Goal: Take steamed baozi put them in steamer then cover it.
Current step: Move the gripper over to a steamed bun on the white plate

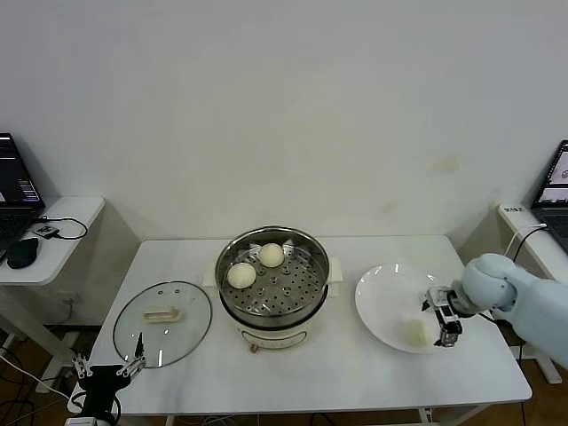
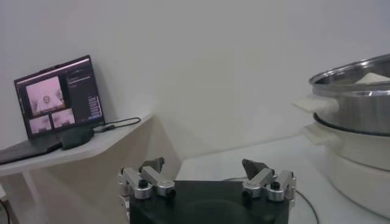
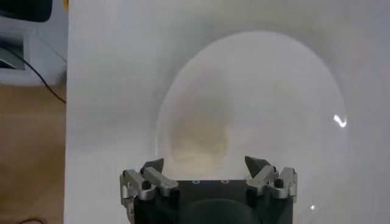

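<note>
The steamer (image 1: 272, 284) stands at the table's centre with two baozi on its perforated tray, one (image 1: 241, 275) at the left and one (image 1: 272, 255) at the back. Another baozi (image 1: 415, 333) lies on the white plate (image 1: 383, 297) to the right. My right gripper (image 1: 441, 318) hovers open over the plate just right of that bun; in the right wrist view the baozi (image 3: 200, 139) sits just beyond the open right gripper (image 3: 206, 165). The cover (image 1: 162, 321) lies flat on the table left of the steamer. My left gripper (image 1: 111, 366) waits open off the table's front-left corner.
A side table (image 1: 53, 222) at the far left carries a laptop (image 2: 58, 97), a mouse (image 1: 22, 253) and cables. Another laptop (image 1: 555, 182) stands at the far right. In the left wrist view the steamer (image 2: 359, 103) rises to one side of the left gripper (image 2: 205, 167).
</note>
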Motion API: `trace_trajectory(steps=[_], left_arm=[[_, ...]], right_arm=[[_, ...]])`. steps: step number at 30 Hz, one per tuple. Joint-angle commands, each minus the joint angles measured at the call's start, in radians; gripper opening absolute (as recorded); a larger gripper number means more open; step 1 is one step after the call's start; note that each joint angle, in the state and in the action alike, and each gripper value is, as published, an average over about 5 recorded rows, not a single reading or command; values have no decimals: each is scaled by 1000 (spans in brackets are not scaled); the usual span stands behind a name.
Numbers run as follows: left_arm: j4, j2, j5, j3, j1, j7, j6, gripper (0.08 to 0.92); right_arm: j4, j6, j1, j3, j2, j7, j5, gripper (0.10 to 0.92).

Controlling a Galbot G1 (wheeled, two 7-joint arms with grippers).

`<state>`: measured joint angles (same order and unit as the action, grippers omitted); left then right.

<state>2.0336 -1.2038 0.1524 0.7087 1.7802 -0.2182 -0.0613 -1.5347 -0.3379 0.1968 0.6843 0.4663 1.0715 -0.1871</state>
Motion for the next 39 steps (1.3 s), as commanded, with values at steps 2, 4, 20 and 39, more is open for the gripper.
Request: trace_trajectory(steps=[2, 4, 20, 39], left_arm=[[-6, 3, -1, 2, -2, 0, 1, 823], [-6, 5, -1, 3, -2, 0, 1, 823], [-6, 2, -1, 5, 0, -3, -2, 823], [6, 1, 1, 6, 7, -5, -4, 823]], right_arm=[[69, 1, 56, -35, 42, -1, -23, 805], [71, -3, 56, -34, 47, 0, -17, 793], [79, -29, 46, -36, 82, -4, 6, 637], [43, -35, 8, -41, 46, 2, 23, 501]])
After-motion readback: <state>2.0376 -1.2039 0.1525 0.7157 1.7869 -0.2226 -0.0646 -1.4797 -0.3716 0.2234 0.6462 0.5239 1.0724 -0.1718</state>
